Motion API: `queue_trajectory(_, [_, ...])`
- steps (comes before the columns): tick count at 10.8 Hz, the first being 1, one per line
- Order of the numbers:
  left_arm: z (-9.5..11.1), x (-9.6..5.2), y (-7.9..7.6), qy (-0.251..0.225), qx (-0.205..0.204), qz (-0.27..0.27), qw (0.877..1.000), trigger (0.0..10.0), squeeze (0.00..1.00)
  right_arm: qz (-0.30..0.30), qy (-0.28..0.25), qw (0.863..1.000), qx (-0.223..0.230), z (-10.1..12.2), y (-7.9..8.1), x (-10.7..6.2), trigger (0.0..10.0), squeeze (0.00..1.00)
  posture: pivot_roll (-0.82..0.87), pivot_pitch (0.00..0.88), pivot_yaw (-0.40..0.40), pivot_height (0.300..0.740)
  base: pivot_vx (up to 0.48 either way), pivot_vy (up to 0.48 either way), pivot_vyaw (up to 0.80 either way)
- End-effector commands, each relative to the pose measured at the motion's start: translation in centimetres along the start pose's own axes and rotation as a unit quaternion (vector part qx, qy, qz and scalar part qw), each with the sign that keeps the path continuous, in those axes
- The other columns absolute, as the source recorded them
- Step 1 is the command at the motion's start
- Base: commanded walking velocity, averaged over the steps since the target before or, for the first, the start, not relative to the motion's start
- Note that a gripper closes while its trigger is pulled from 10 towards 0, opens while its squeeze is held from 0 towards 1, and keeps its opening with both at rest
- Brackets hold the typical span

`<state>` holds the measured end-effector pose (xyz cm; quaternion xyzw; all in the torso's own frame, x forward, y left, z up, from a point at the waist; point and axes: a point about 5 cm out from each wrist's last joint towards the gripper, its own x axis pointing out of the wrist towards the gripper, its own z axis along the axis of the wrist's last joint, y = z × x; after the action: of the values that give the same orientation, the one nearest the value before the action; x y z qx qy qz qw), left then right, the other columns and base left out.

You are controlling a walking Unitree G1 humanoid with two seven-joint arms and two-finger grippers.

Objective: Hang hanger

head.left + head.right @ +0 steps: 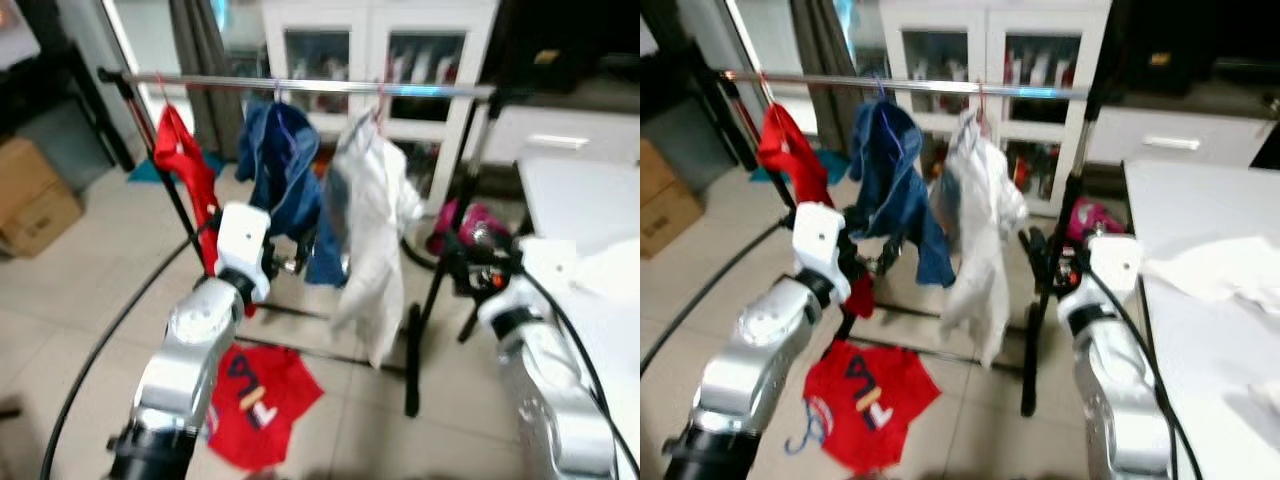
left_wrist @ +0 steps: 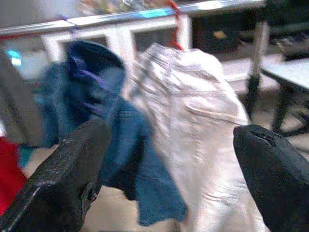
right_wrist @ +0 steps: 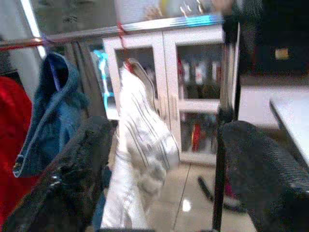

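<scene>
Three garments are crowding the rail (image 1: pixel 300 86): a red one (image 1: pixel 185 165) hanging at the left end, a blue one (image 1: pixel 285 165) in the middle, a white one (image 1: pixel 370 220) just beside it. Bare rail is showing between the white garment and the black right post (image 1: pixel 455 200). A red shirt (image 1: pixel 262 395) is lying on the floor below, and a white table (image 1: pixel 1200 300) is closing off the right side
</scene>
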<state>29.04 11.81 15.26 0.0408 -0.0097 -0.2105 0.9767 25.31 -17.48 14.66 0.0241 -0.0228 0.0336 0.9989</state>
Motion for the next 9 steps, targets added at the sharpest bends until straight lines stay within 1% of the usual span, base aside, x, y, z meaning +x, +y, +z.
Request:
queue_trajectory(1, [-0.6,-0.8,1.0,0.01,-0.002,0.026,1.0,10.0,0.47,0.029,0.005,1.0,-0.003,0.0,1.2,0.6,10.0,1.0,-0.02,0.0,0.058,0.74,0.379,0.0,0.8])
queue_trajectory(2, [-0.6,-1.1,1.3,0.009,0.0,0.036,0.999,10.0,0.47,0.044,0.008,0.999,-0.002,0.1,1.8,0.8,10.0,1.0,-0.01,0.004,0.033,0.74,0.409,0.0,0.8])
queue_trajectory(3, [-0.7,-1.2,1.5,0.011,-0.001,0.043,0.999,10.0,0.48,0.045,0.004,0.999,-0.004,0.2,2.0,0.9,10.0,1.0,-0.01,0.004,0.029,0.74,0.428,0.0,0.74])
queue_trajectory(4, [-0.9,-1.5,1.8,0.019,0.006,0.048,0.999,10.0,0.48,0.046,0.012,0.999,0.011,0.1,2.3,0.9,10.0,1.0,0.0,0.011,0.016,0.74,0.424,0.0,0.0])
queue_trajectory(5, [-1.0,-1.7,1.9,0.025,0.015,0.045,0.999,10.0,0.48,0.033,0.017,0.999,0.008,-0.1,2.1,0.9,10.0,1.0,0.0,0.011,0.015,0.74,0.424,0.0,0.0])
queue_trajectory(6, [-1.0,-1.8,1.8,0.025,0.013,0.042,0.999,10.0,0.49,0.021,0.018,1.0,0.013,-0.1,1.7,0.9,10.0,1.0,0.0,0.008,0.013,0.74,0.431,0.0,0.0])
queue_trajectory(7, [-1.0,-1.8,1.7,0.025,0.015,0.034,0.999,10.0,0.49,0.014,0.03,0.999,0.005,-0.3,1.4,0.9,10.0,1.0,0.0,0.004,0.017,0.74,0.431,0.0,0.0])
queue_trajectory(8, [-1.0,-1.7,1.3,0.025,0.013,0.015,0.999,10.0,0.49,-0.006,0.033,0.999,0.024,-0.4,0.9,0.9,10.0,1.0,0.0,0.002,0.023,0.74,0.435,0.0,-0.8])
queue_trajectory(9, [-1.2,-1.6,0.5,0.033,0.012,-0.02,0.999,10.0,0.49,-0.034,0.02,0.999,0.008,0.1,-0.3,0.5,10.0,1.0,-0.01,0.003,0.027,0.74,0.435,0.0,-0.8])
